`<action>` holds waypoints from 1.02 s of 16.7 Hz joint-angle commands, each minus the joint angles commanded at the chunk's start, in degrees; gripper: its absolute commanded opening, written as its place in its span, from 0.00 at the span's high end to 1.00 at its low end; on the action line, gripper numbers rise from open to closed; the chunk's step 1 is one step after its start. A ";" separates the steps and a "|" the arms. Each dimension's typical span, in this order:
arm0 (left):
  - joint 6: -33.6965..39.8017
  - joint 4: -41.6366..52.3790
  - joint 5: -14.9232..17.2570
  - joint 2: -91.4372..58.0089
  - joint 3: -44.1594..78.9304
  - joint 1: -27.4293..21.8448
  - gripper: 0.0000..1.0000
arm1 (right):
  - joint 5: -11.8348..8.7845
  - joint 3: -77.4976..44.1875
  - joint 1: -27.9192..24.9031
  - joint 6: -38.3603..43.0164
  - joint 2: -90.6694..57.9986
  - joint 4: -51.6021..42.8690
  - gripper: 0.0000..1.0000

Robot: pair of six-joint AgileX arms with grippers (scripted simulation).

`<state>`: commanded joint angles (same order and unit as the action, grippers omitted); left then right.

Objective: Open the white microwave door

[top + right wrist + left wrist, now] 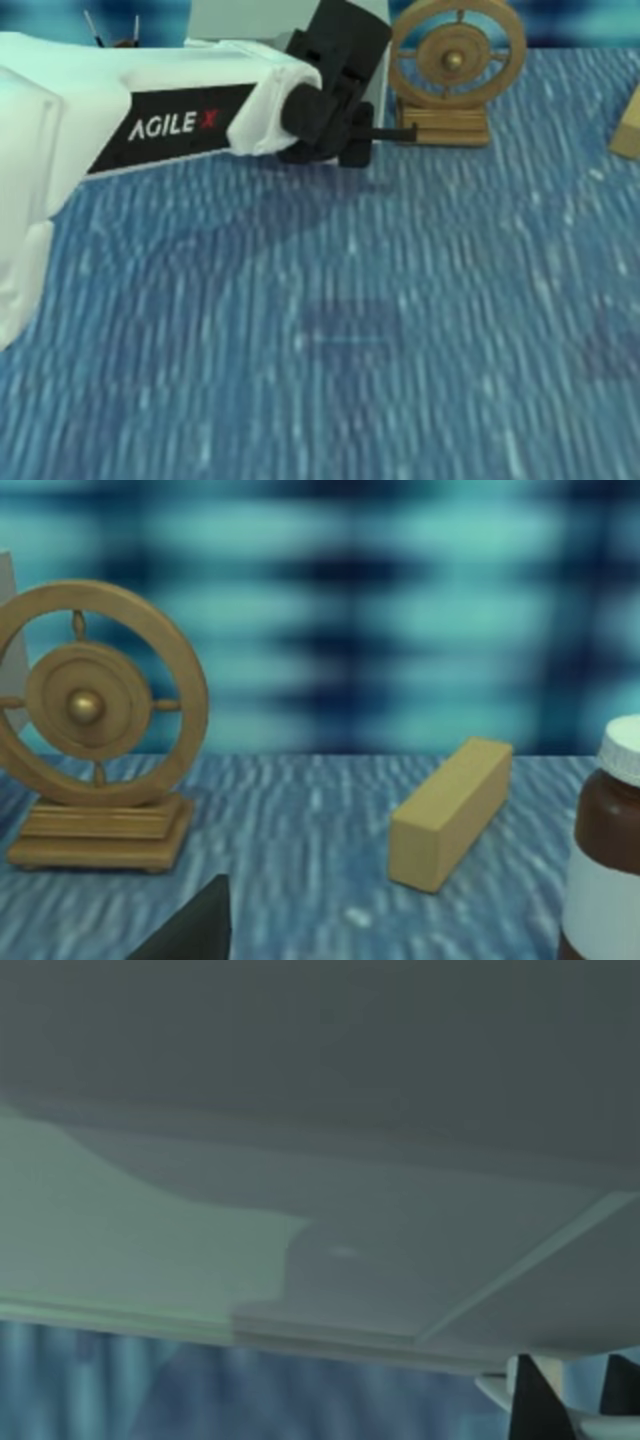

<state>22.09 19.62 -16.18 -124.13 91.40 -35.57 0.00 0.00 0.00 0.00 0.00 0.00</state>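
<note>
The left arm (150, 110) fills the far left corner; its left pincer (372, 132), whether spread or closed I cannot tell, sits against the microwave (240, 20), whose door (330, 1210) looms just ahead. Judged best: hook the door's free edge, swing outward smoothly.

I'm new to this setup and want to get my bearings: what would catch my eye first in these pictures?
The big white left arm sweeps in from the top view's left, its black left gripper up against the white microwave at the table's far edge. Just right of it stands a wooden ship's wheel ornament on its base. The right wrist view adds a tan wooden block and a brown jar with a white lid on the blue table.
</note>
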 joint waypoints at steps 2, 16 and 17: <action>-1.75 -1.39 1.26 1.50 -2.13 0.43 1.00 | 0.00 0.00 0.00 0.00 0.00 0.00 0.00; -2.78 -2.21 2.08 2.32 -3.34 0.62 1.00 | 0.00 0.00 0.00 0.00 0.00 0.00 0.00; -2.78 -2.21 2.08 2.32 -3.34 0.62 1.00 | 0.00 0.00 0.00 0.00 0.00 0.00 0.00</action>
<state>19.30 17.41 -14.10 -121.81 88.06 -34.96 0.00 0.00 0.00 0.00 0.00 0.00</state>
